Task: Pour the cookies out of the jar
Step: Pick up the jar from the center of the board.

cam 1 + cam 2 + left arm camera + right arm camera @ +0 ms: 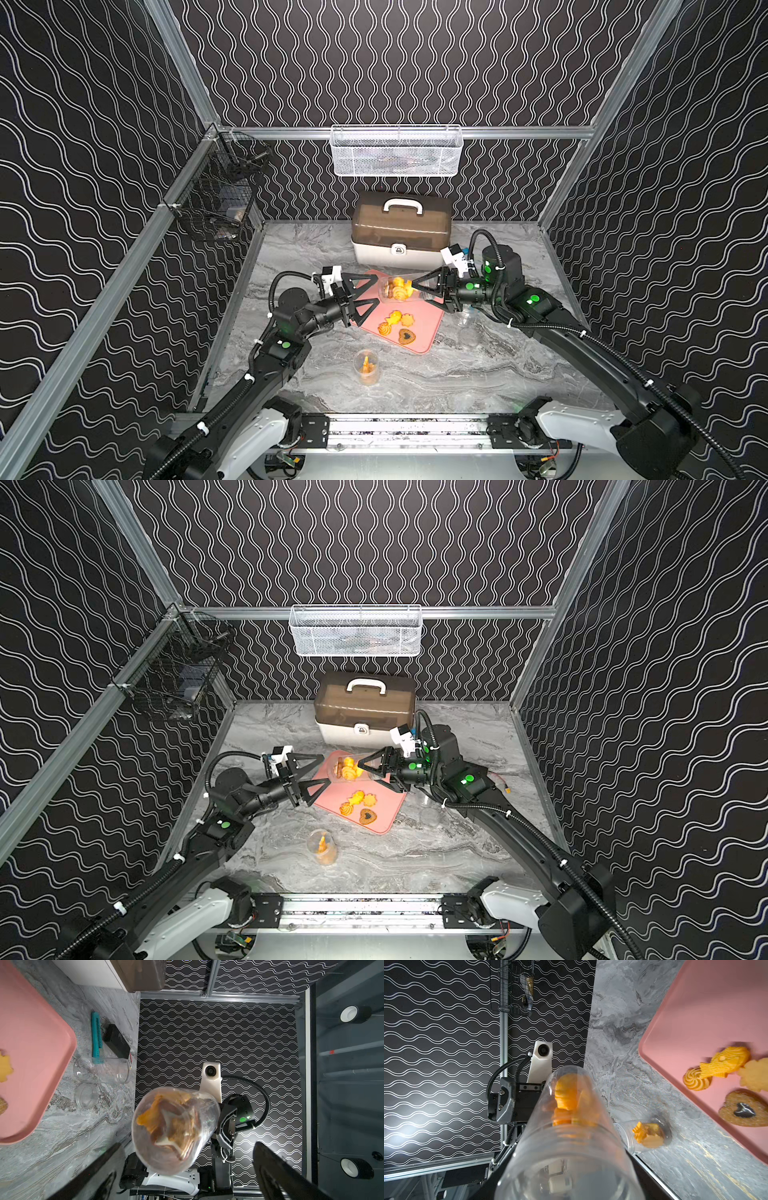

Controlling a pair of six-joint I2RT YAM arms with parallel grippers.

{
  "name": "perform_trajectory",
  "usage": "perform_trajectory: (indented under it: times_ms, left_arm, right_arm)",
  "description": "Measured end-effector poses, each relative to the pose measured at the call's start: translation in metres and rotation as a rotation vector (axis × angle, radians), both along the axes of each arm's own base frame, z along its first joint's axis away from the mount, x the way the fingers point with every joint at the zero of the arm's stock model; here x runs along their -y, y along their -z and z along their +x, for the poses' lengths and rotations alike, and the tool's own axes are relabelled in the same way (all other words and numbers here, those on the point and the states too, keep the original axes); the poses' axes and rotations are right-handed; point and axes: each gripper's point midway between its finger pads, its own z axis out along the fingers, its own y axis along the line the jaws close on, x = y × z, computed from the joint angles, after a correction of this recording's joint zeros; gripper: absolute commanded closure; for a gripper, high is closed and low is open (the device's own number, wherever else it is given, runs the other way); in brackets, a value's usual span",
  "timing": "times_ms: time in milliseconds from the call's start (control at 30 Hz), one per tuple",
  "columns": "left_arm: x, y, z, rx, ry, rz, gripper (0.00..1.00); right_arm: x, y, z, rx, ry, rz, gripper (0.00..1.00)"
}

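The right gripper has its jaws closed on one end of a clear jar, gripping it from either side and holding it on its side above the back part of a pink tray. The cookies inside are orange-yellow and bunched at the jar's other end, beyond the fingertips, as the right wrist view shows. I cannot tell which end is the mouth.

That far end points at the left gripper. Its jaws are spread wide with nothing between them, one finger above and one below the jar's line, just short of it over the tray's left edge. The left wrist view looks straight at the jar's end, with cookies pressed against it.

Below the jar, four cookies lie close together on the tray toward its front edge: a fish shape, a flower, a swirl and a brown heart with a dark centre.

A second jar stands upright with cookies in it on the marble worktop, nearer the front edge. An empty clear jar stands upright beyond the tray's right edge, under the right arm. A lidded storage box stands at the worktop's back edge.
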Motion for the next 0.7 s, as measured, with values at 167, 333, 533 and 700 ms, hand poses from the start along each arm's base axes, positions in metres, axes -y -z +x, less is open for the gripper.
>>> perform_trajectory:
  times_ms: [167, 333, 533, 700]
  left_arm:
    - [0.003, -0.013, 0.004, 0.016, 0.007, 0.003, 0.01]
    - [0.002, -0.012, 0.010, 0.001, -0.010, 0.014, 0.01]
    - [0.001, -0.013, 0.014, 0.007, -0.032, 0.028, 0.01]
    - [0.000, -0.015, 0.003, 0.023, -0.015, 0.100, 0.01]
  right_arm:
    - [-0.009, -0.004, -0.005, -0.003, -0.028, 0.026, 0.31]
    - [-0.016, -0.002, -0.006, -0.009, -0.031, 0.022, 0.31]
    - [-0.021, -0.003, -0.008, -0.011, -0.040, 0.021, 0.32]
    - [-0.021, -0.008, -0.010, -0.004, -0.041, 0.018, 0.32]
